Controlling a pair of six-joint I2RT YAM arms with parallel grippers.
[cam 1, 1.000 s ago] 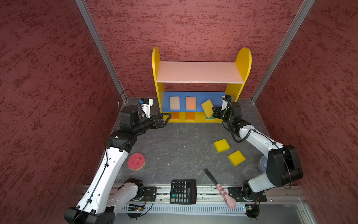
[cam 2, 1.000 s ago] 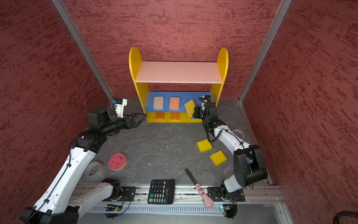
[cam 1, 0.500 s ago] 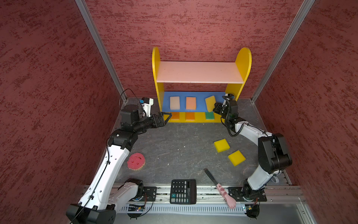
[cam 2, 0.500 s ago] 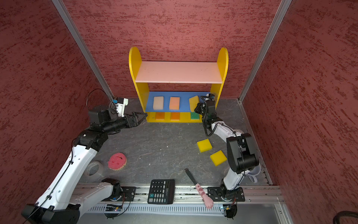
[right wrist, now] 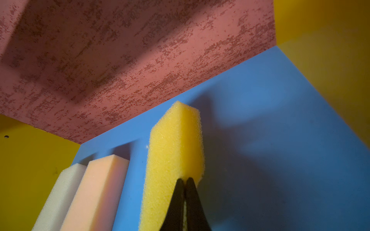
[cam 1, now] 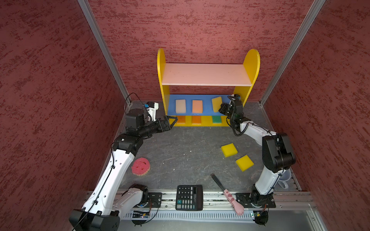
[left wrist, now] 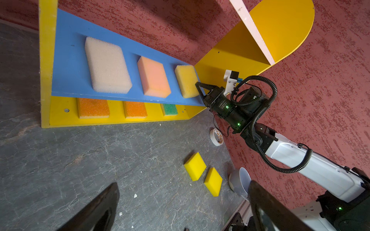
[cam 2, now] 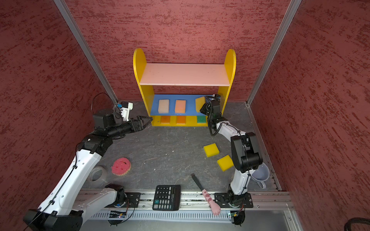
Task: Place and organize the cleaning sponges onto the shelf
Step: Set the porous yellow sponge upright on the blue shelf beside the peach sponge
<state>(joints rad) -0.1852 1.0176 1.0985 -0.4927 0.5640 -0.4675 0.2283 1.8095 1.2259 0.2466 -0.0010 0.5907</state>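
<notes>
Yellow sponge [right wrist: 172, 156], its edge pinched in the closed right gripper [right wrist: 185, 179], at the right end of the blue middle board [right wrist: 260, 120] of the shelf [cam 1: 251, 66], beside the peach sponge [cam 1: 197, 106] and cream-white sponge [cam 1: 180, 106]; left gripper [cam 1: 172, 120] spread wide, empty, near the shelf's left panel.

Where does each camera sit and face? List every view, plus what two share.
Top views: high in front, looking down at shelf; both arms, open left hand.
Left wrist: on left arm, facing shelf's front; own fingers show.
Right wrist: at blue tier, facing back wall; right hand pinches yellow sponge.
Shared: both wrist views show that sponge.
</notes>
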